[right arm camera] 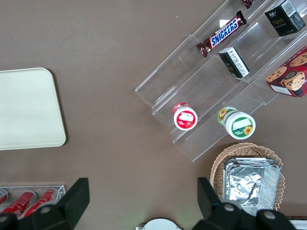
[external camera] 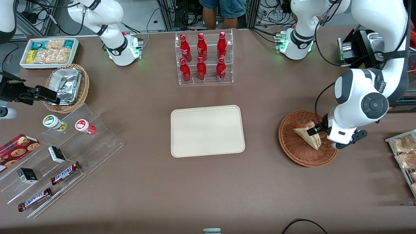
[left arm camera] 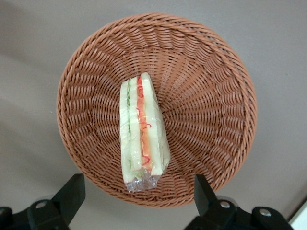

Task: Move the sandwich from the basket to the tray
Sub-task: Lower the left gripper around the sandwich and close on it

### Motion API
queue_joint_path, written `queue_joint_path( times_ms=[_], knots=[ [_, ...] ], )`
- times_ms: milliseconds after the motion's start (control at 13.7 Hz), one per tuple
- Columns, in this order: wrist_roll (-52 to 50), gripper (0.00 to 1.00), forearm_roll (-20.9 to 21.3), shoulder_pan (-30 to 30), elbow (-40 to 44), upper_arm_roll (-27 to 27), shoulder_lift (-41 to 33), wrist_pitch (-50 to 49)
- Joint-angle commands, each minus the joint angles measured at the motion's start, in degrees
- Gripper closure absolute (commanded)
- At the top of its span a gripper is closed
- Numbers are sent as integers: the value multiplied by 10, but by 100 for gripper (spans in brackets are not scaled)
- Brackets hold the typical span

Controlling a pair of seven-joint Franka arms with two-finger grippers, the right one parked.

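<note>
The sandwich (external camera: 308, 134) (left arm camera: 142, 129), a clear-wrapped wedge with red, orange and green layers, lies in the round reddish-brown basket (external camera: 294, 152) (left arm camera: 206, 96) toward the working arm's end of the table. My left gripper (external camera: 319, 129) (left arm camera: 136, 197) hangs well above the basket and over the sandwich. It is open, its two black fingers (left arm camera: 71, 192) spread wide, with nothing between them. In the wrist view the fingertips stand over the basket's rim, apart from the sandwich. The cream tray (external camera: 208, 130) lies flat at the table's middle with nothing on it.
A clear rack of red bottles (external camera: 203, 58) stands farther from the front camera than the tray. Toward the parked arm's end are a tiered acrylic stand with snacks (external camera: 61, 152), a tan basket with a foil container (external camera: 66, 86) and a white snack bin (external camera: 48, 52). Packets on a rack (external camera: 403, 152) lie beside the basket.
</note>
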Motion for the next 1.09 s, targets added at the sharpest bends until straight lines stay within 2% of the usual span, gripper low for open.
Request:
queue_joint_path(
  times_ms=[0,728,1020],
  knots=[
    [-41,0,0,-6,-33,3,-17,27],
    [-88,0,-5,-3,-141,3,-30,170],
    [-88,0,-6,-1,-154,4,-19,202]
  ],
)
